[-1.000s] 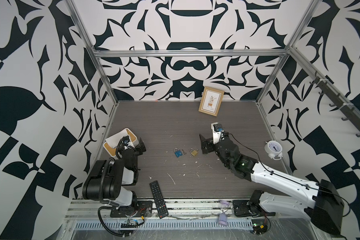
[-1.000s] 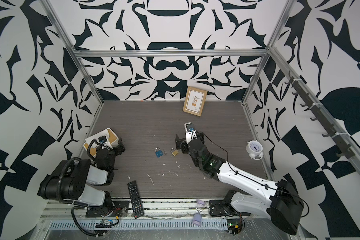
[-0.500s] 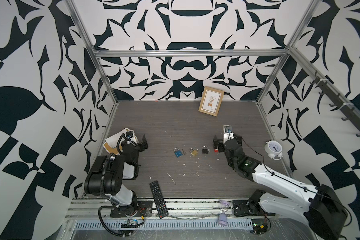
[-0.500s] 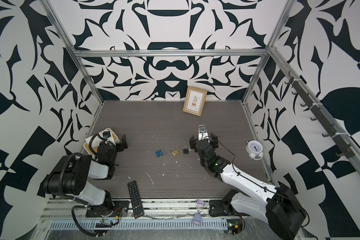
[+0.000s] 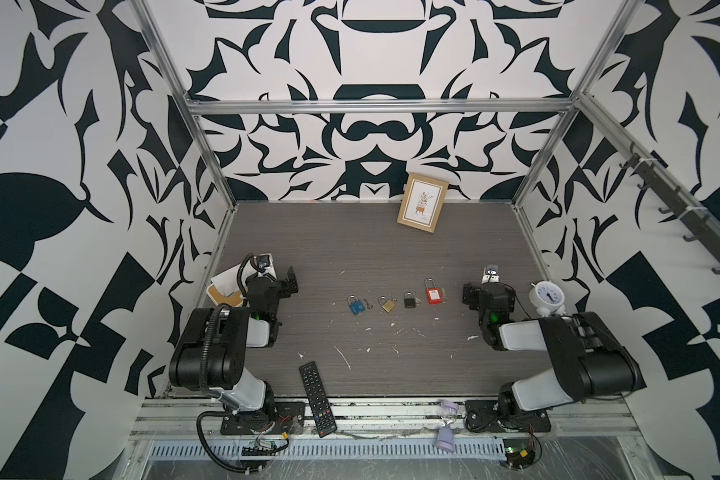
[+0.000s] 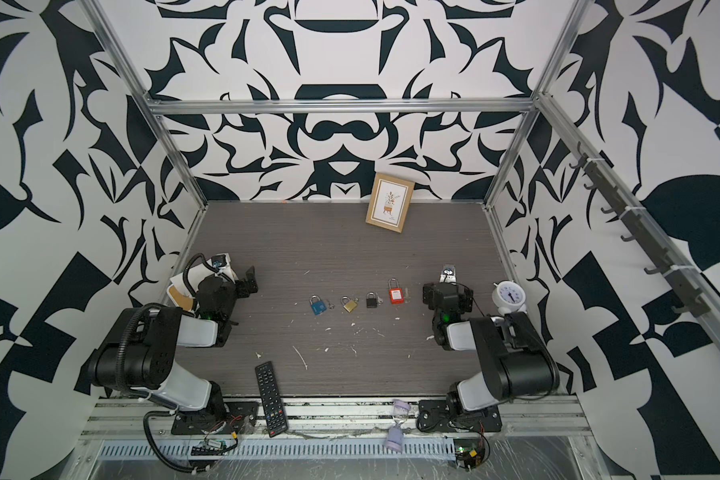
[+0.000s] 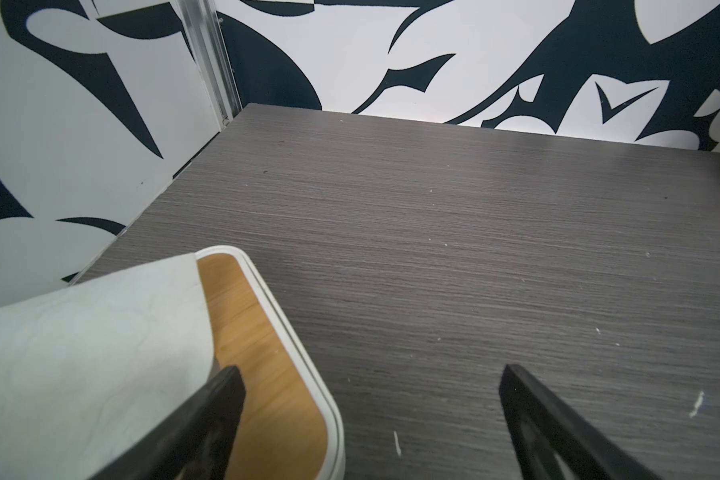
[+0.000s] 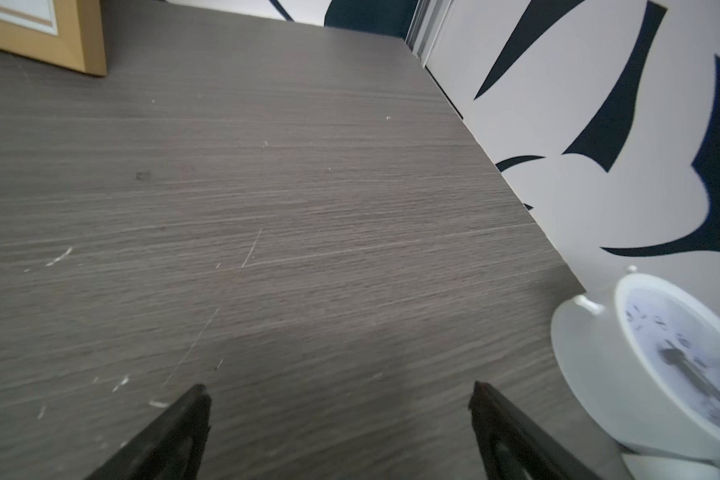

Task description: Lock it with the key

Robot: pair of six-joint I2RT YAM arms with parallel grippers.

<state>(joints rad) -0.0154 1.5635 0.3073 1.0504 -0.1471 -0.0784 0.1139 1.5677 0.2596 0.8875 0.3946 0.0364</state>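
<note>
Several padlocks lie in a row mid-table in both top views: blue (image 5: pixel 354 306), brass (image 5: pixel 388 304), black (image 5: pixel 409 299) and red (image 5: pixel 433 294). A small key (image 5: pixel 367 305) lies just right of the blue padlock, and another key (image 5: pixel 444 294) lies beside the red one. My left gripper (image 5: pixel 284 286) is open at the left, well apart from the row, over the tray's edge (image 7: pixel 371 370). My right gripper (image 5: pixel 490 291) is open at the right, a little past the red padlock, holding nothing (image 8: pixel 338 386). Neither wrist view shows a padlock or a key.
A white tray (image 5: pixel 221 291) with a wooden floor and a sheet of paper (image 7: pixel 80 353) lies under the left arm. A white alarm clock (image 5: pixel 548 296) stands close to the right gripper. A picture frame (image 5: pixel 422 208) leans on the back wall. A remote (image 5: pixel 318 399) and a purple hourglass (image 5: pixel 447 428) lie at the front edge.
My right arm has drawn back to the right, away from the padlocks, uncovering the black and red ones. My left gripper has shifted slightly toward the back. Both stayed open.
</note>
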